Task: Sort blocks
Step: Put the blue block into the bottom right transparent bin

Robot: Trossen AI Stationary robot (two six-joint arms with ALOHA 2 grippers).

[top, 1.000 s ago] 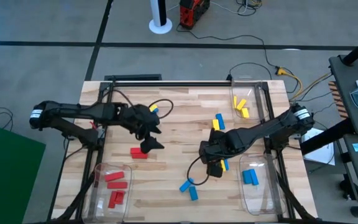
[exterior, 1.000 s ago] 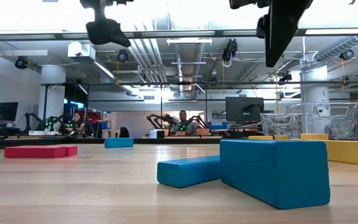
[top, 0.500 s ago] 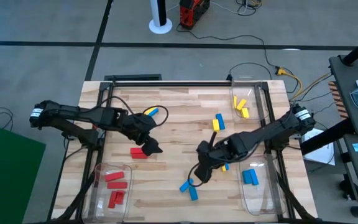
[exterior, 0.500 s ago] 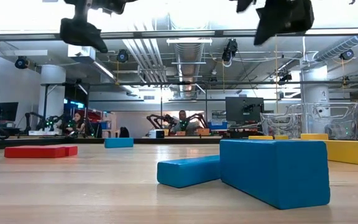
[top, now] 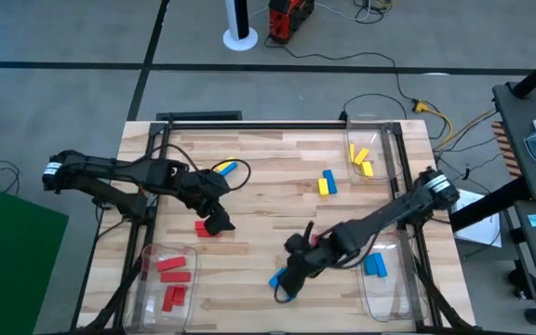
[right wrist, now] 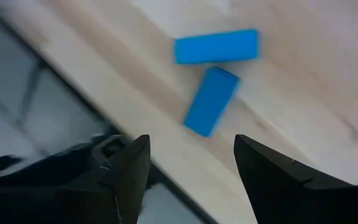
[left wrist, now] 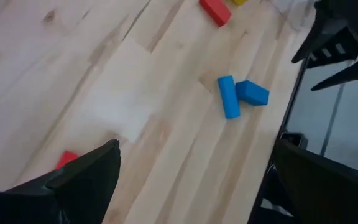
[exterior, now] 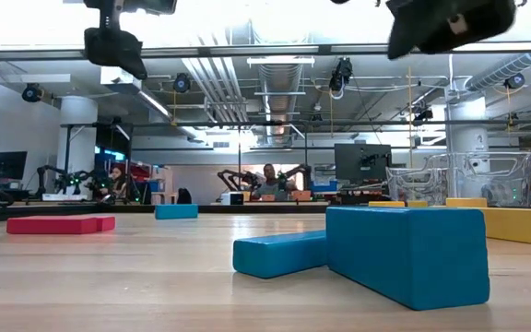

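The right gripper (top: 287, 279) hangs over the table's (top: 259, 191) near edge, directly above a pair of blue blocks (top: 282, 282) lying on the wood; in the right wrist view its two dark fingers (right wrist: 120, 180) stand spread wide with nothing between them, and the two blue blocks (right wrist: 215, 46) lie at an angle to each other, close together. The left gripper (top: 217, 223) is over the left-centre of the table, just beside a red block (top: 203, 228) on the boards; its fingers (left wrist: 86, 177) are also parted and empty, with a red block (left wrist: 67, 159) showing beside one of them. A yellow and a blue block (top: 327, 181) lie side by side right of centre. The clear bin at the near left (top: 147, 279) holds red blocks (top: 172, 265), the near right bin (top: 389, 298) holds blue blocks (top: 373, 265), and the far right bin (top: 384, 126) holds yellow blocks (top: 361, 158). In the low view the blue pair (exterior: 404, 254) sits in front, the red block (exterior: 58, 224) far to one side
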